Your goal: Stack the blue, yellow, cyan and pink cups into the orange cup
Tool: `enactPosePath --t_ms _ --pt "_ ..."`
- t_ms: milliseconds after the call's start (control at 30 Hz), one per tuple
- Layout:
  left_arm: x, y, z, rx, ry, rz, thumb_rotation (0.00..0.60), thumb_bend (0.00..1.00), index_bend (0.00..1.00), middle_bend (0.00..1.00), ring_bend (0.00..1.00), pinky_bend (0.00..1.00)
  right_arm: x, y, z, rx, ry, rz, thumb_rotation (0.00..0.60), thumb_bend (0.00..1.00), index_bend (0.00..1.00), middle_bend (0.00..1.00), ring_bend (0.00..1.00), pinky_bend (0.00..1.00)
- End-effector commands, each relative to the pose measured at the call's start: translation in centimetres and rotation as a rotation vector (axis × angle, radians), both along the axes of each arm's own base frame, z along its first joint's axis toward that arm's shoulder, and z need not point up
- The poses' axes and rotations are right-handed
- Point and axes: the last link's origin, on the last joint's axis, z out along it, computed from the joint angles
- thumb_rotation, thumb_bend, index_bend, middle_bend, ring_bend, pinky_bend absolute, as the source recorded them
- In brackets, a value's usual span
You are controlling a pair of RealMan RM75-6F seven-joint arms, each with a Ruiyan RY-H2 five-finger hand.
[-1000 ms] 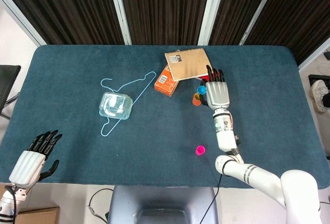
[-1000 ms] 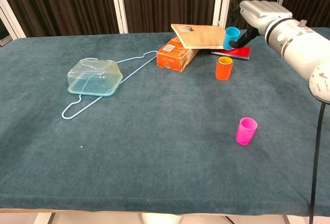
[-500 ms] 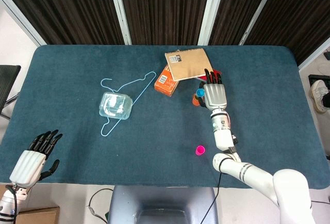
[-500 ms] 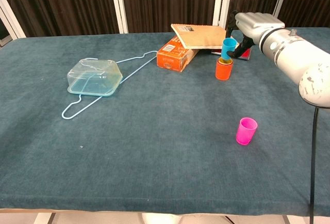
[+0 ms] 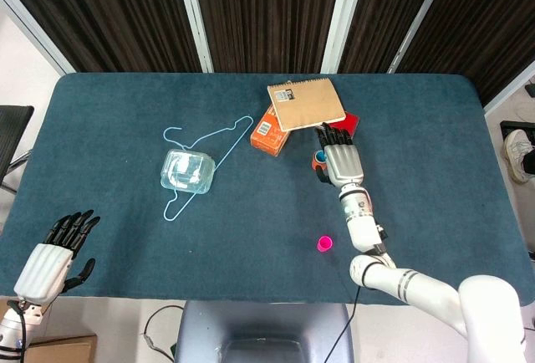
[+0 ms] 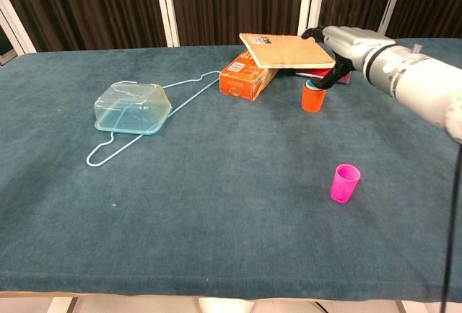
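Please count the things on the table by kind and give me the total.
Cups: 3 visible, orange cup, cyan cup nested in it, pink cup
Notebooks: 1
Boxes: 1
Hangers: 1
Clear containers: 1
Red items under notebook: 1
Total: 8

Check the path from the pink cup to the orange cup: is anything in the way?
Nothing visible lies on the cloth between the pink cup and the orange cup. The right hand is over the orange cup's mouth, its fingers at the rim.

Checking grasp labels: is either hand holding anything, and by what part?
Right hand has released the cyan cup, seated in the orange cup. Left hand holds nothing.
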Motion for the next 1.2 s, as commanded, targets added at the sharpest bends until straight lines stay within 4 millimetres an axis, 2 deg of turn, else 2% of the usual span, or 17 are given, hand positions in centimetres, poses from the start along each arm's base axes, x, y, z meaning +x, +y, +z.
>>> enactPosePath --t_ms 33,200,267,400,533,667,800,967,1200 --pt "0.1 0.0 -0.1 -0.003 0.002 -0.002 0.6 0.43 0.0 0.02 0.04 0.1 -0.1 5.6 2.0 0.128 -0.064 0.109 0.6 0.51 0.08 0.0 0.0 0.04" --pt "0.2 -0.2 -0.3 -0.005 0.007 -0.008 0.6 0.43 0.0 0.02 0.04 0.1 -0.5 12.8 3.0 0.345 -0.038 0.214 0.6 0.47 0.14 0.0 0.0 0.02" --pt "0.2 -0.2 -0.4 -0.005 0.008 -0.008 0.6 0.43 0.0 0.02 0.04 0.1 -1.2 14.8 3.0 0.399 0.001 0.248 0.6 0.47 0.15 0.0 0.0 0.02" --pt "0.2 -0.1 -0.4 -0.005 0.011 -0.008 0.6 0.43 0.0 0.02 0.04 0.1 -3.1 16.8 2.6 0.452 0.096 0.268 0.6 0.47 0.17 0.0 0.0 0.01" --pt "0.3 -0.3 -0.5 -0.009 0.011 -0.014 0.6 0.43 0.0 0.02 0.04 0.1 -4.6 17.0 2.1 0.449 0.131 0.247 0.6 0.47 0.23 0.0 0.0 0.01" --pt "0.4 -0.3 -0.5 -0.013 0.012 -0.016 0.6 0.43 0.0 0.02 0.04 0.1 -5.5 16.2 1.8 0.422 0.146 0.224 0.6 0.47 0.26 0.0 0.0 0.01" --pt "0.4 -0.3 -0.6 -0.014 0.012 -0.016 0.6 0.43 0.0 0.02 0.04 0.1 -5.6 15.9 1.7 0.417 0.143 0.213 0.6 0.47 0.29 0.0 0.0 0.01" --pt "0.3 -0.3 -0.5 -0.013 0.011 -0.013 0.6 0.43 0.0 0.02 0.04 0.1 -6.0 14.7 1.0 0.396 0.15 0.184 0.6 0.47 0.38 0.0 0.0 0.01" --pt "0.4 -0.3 -0.5 -0.013 0.011 -0.014 0.6 0.43 0.0 0.02 0.04 0.1 -5.7 14.4 0.4 0.396 0.147 0.176 0.6 0.47 0.46 0.0 0.0 0.02"
